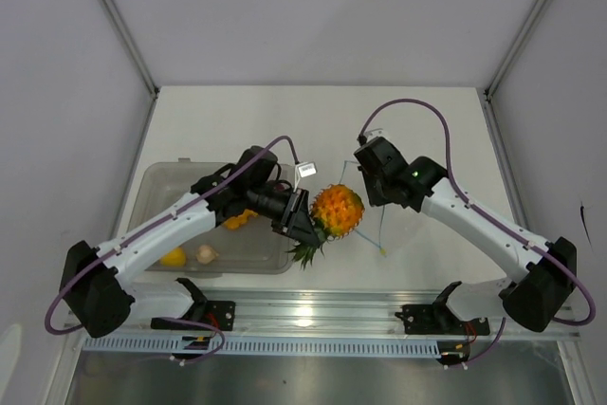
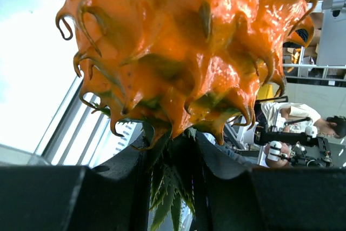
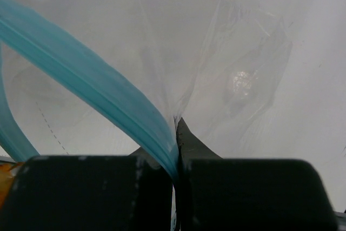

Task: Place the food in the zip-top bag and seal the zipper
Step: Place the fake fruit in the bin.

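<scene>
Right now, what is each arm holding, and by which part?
The left jaws clamp the orange spiky fruit by its green leaves. The right jaws pinch the clear bag by its blue zipper strip.

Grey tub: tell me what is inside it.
Inside the tub lie an orange fruit, a lemon and a garlic bulb. The left arm crosses over its middle, so anything beneath it is hidden.

The pineapple piece (image 2: 184,52) looks like glossy orange plastic, rough with hooked spikes, and its leaves are a duller green. The zip-top bag (image 3: 232,52) is thin clear film, crinkled and faintly shiny. Its zipper (image 3: 97,87) is smooth light-blue plastic. My left gripper (image 2: 172,160) and right gripper (image 3: 177,166) are matt black. The tub (image 1: 161,182) is translucent grey plastic, and the counter (image 1: 285,120) is matt white.
</scene>
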Robot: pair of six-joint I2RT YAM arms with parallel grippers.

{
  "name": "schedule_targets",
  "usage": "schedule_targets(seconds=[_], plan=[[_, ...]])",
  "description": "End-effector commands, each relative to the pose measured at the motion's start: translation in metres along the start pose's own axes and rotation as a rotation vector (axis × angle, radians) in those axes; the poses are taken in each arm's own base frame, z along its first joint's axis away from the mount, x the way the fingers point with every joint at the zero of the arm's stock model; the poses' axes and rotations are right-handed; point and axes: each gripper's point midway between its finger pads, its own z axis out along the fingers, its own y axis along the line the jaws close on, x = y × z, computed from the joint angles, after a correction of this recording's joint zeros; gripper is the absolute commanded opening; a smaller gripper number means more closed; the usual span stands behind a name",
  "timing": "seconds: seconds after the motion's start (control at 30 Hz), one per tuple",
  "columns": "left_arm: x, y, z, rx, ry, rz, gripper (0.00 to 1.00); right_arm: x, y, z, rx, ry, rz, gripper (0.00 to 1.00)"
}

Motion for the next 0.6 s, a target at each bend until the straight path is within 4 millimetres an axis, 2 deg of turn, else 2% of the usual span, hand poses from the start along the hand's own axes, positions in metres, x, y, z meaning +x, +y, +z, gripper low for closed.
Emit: schedule_targets(seconds=[0.0,0.1,0.2,0.37,0.47,0.57], plan=[[-0.018,-0.028,0.004,0.097,-0.022,0.076,0.25,-0.006,0.003,-0.012,-0.018,-0.045,0.038,0.00],[-0.019,-0.015,0.016,0.088,0.005,0.029,0.25,-0.004,0.004,-0.016,-0.028,-0.049,0.039,0.00],[-0.020,-0.012,0.027,0.107,0.024,0.001,0.25,-0.003,0.004,-0.019,-0.036,-0.052,0.039,0.00],[-0.024,0.017,0.044,0.009,0.036,-0.102,0.25,-0.005,0.009,-0.026,-0.066,-0.071,0.047,0.00],[-0.026,0.030,0.047,-0.064,0.034,-0.172,0.23,-0.006,0.014,-0.032,-0.091,-0.085,0.030,0.00],[-0.033,0.026,0.049,-0.073,0.028,-0.174,0.23,-0.002,0.018,-0.033,-0.110,-0.086,-0.023,0.00]])
